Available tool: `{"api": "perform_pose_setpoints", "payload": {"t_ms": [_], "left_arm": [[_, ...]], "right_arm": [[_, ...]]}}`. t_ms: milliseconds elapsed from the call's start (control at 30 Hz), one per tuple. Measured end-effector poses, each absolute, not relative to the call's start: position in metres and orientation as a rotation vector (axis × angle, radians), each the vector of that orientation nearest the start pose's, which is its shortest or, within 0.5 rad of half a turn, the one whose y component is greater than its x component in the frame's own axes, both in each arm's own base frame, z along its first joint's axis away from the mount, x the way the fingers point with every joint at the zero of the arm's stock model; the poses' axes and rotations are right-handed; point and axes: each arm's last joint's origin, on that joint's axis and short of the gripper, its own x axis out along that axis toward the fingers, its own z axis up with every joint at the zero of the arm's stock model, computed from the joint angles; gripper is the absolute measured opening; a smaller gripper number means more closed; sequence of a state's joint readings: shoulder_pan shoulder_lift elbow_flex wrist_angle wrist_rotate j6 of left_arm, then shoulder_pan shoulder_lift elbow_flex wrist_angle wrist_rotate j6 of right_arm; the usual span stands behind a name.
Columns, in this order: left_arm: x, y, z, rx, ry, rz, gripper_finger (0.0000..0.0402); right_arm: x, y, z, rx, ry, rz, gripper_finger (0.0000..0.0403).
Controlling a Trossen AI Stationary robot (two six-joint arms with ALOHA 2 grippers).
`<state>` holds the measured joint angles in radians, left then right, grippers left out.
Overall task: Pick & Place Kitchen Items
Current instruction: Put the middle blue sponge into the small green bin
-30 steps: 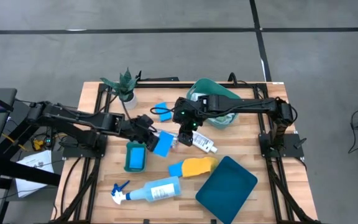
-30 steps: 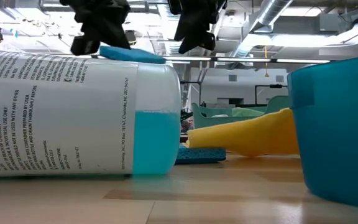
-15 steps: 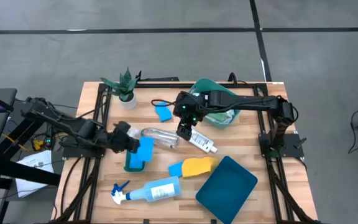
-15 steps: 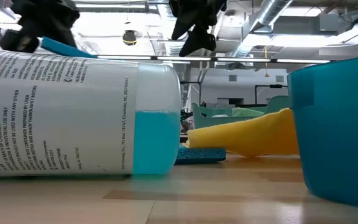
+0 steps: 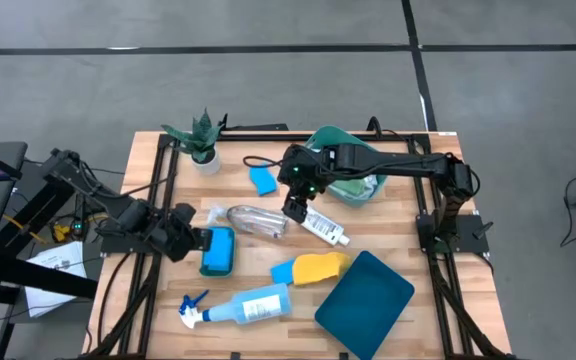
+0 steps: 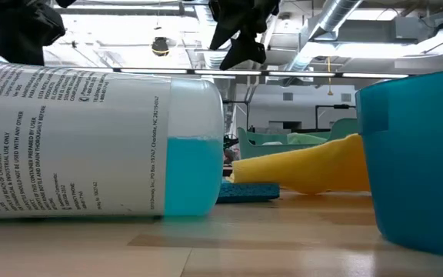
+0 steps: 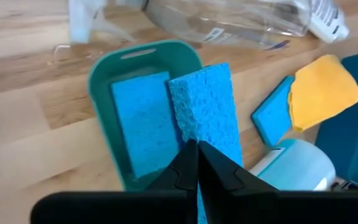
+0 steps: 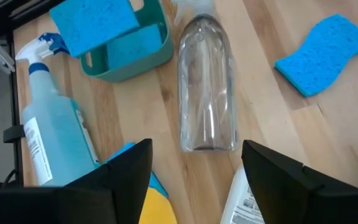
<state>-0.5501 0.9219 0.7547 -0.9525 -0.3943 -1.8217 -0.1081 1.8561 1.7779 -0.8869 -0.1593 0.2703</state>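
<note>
The pale-blue spray bottle (image 6: 98, 138) has a white label with small black print. One line reads "Charlotte, NC 28273". The other words are too small to read.

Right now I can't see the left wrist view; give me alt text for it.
The shut left pincer holds a blue sponge over a small teal bin that already contains another blue sponge. Beyond lie a clear bottle and a yellow cloth.

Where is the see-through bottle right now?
In the high view the clear bottle lies on its side near the table's middle, between the small teal tub on the left and the white bottle on the right, under the right hand.
</note>
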Motion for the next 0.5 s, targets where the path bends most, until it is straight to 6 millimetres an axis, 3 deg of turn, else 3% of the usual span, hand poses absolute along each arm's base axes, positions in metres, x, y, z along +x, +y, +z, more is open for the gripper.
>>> {"api": "perform_pose_setpoints", "payload": {"t_ms": [400,500], "left_arm": [[0.133,-0.069,0.243,-1.132,0.784,0.806,0.0],[0.135,-0.071,0.233,-1.148,0.804,0.794,0.0]], "right_arm": [[0.397,-0.038,0.319,0.376,0.95,-0.08,0.024],[0.397,-0.038,0.319,0.376,0.947,-0.08,0.024]]}}
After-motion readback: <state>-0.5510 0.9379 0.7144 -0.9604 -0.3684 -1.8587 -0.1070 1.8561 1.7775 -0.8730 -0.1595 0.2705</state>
